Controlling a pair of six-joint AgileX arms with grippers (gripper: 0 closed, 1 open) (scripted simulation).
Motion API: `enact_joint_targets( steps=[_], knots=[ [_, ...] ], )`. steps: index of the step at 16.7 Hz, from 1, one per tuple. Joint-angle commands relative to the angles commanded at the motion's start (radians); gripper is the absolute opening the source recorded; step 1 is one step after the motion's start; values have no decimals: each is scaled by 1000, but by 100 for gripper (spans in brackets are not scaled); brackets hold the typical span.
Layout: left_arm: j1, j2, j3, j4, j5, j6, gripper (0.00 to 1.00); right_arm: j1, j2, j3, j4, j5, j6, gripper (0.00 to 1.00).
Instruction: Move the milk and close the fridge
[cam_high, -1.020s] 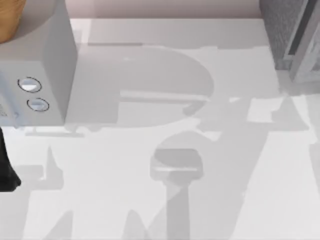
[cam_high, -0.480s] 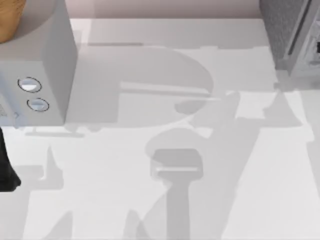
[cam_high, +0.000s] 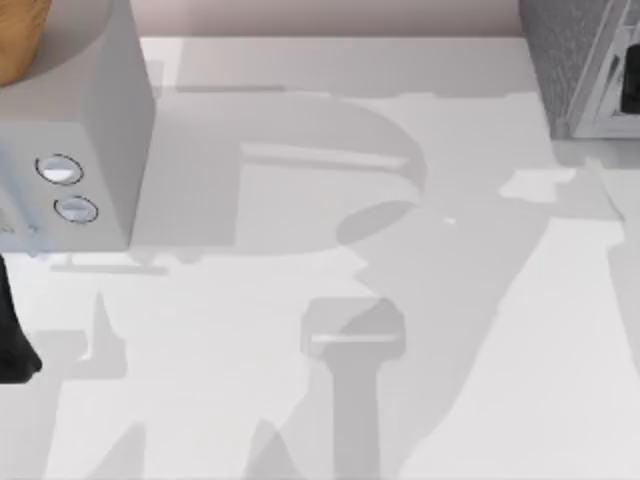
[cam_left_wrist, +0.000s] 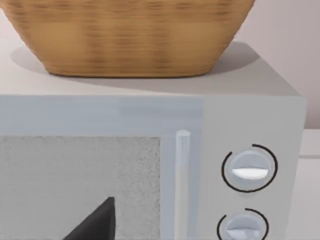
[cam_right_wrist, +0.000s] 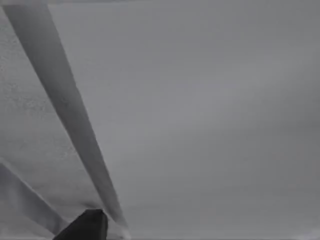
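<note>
The fridge (cam_high: 560, 60) is seen at the table's far right, nearest the right arm, whose grip cannot be told.

Overhead view down on table (cam_high: 300, 400), wrist cameras close-up

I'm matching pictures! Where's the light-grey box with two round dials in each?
Top view: light-grey dial box, left edge.
Left wrist view: close up, dials facing the camera.
Right wrist view: a grey surface instead.
Shared landmark: woven tan basket on top.
</note>
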Motion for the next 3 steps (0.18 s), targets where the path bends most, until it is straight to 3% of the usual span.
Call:
enact_joint_targets(
  steps=[3],
  knots=[
    [0, 0, 0, 0, 0, 0, 100, 0, 38, 37, -17, 1, 0, 100]
  ],
)
